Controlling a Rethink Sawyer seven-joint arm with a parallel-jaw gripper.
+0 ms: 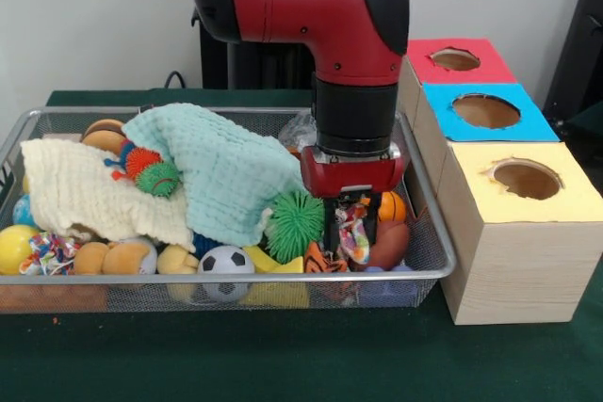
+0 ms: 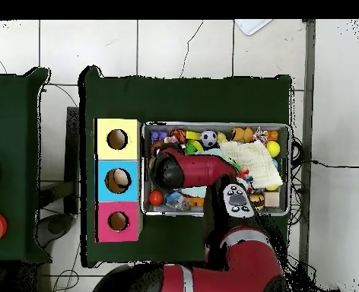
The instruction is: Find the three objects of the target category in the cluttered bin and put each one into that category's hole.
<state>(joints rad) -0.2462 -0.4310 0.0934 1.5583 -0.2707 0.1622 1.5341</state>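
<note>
My gripper [image 1: 350, 225] is lowered into the right front part of the wire bin [image 1: 435, 249], straight below the red wrist. A colourful knotted cloth toy [image 1: 354, 235] sits right at its tips, beside a green spiky ball [image 1: 295, 223], an orange ball [image 1: 392, 206] and a brown football [image 1: 389, 245]. Whether the toy is held does not show. To the right of the bin stand three boxes with holes: red [image 1: 455, 59], blue [image 1: 486, 110] and yellow [image 1: 527, 179]. In the overhead view the arm [image 2: 189, 169] covers the gripper.
A mint towel [image 1: 221, 167] and a cream towel [image 1: 89, 190] drape over the bin's middle and left. A soccer ball [image 1: 226, 264], a tiger-striped toy [image 1: 323, 260], a yellow ball [image 1: 13, 249] and plush pieces line the front wall. The yellow box stands close to the bin's right rim.
</note>
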